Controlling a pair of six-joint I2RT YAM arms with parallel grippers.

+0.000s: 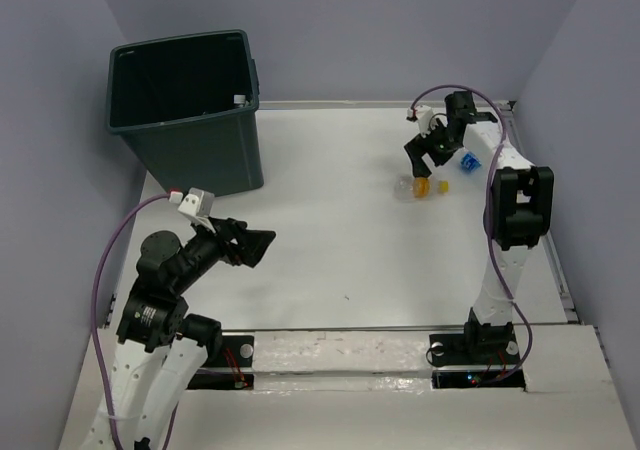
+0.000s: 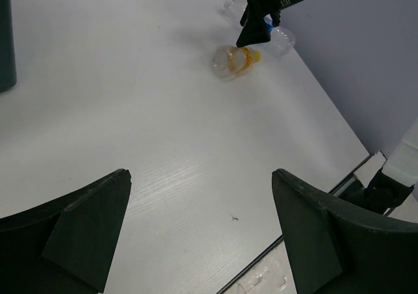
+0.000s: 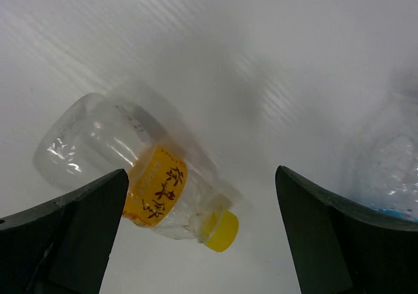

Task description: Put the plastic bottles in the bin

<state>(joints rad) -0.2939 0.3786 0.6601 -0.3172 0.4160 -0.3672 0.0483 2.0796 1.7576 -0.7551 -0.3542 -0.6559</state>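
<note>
Open-jawed, the right gripper [image 3: 201, 175] is held over the yellow-capped bottle [image 3: 142, 171], apparently so that it can be grasped.

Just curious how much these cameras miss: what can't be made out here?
Bin inside: top view, too dark to see bottom or contents.
Bottle with blue: right wrist view, blurred, cut by the right edge and a finger.
Bin: left wrist view, only a sliver at the left edge.
</note>
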